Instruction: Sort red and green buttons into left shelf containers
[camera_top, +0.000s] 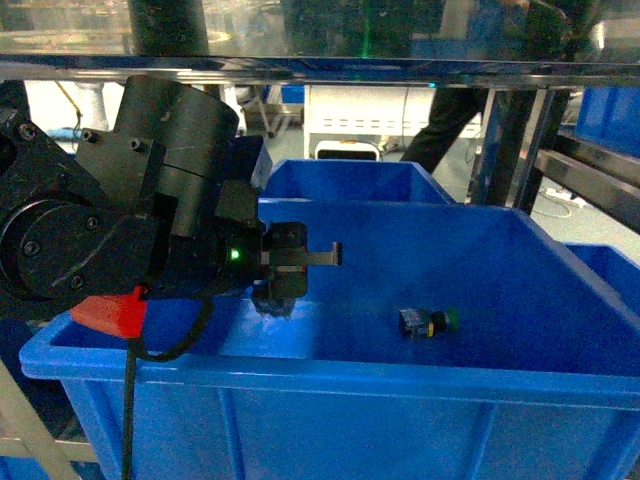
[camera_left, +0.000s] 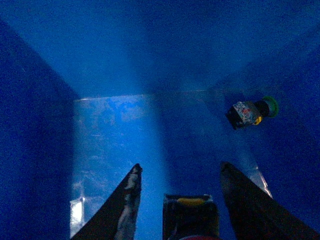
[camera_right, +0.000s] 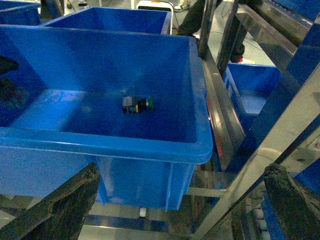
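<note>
Your left gripper (camera_top: 285, 285) is down inside the big blue bin (camera_top: 330, 375) at the front, over its left half, with the bulky black wrist and arm (camera_top: 150, 200) leaning in over the near-left rim and a red tab (camera_top: 110, 312) on the cable just outside the wall. From the left wrist camera you can see both dark fingers (camera_left: 125, 205) spread apart, and between them sits a small dark block with a yellow spot (camera_left: 190, 215) and a sliver of red at the very bottom edge; it looks like a button body, but you cannot tell from these pictures whether the fingers are pressing on it or whether it is resting on the floor. The green button (camera_top: 428, 322) lies on its side on the bin floor, well right of the gripper and apart from it, its green cap pointing right and its grey-and-yellow body pointing left. Your right gripper (camera_right: 180, 210) is outside the bin, low in front of its near-right corner beside the metal shelf frame (camera_right: 260, 150), with its two dark fingers (camera_right: 60, 205) set wide and nothing between them. A second blue bin (camera_top: 340, 180) stands directly behind the first, and another (camera_right: 250, 90) sits lower on the right side of the frame.
</note>
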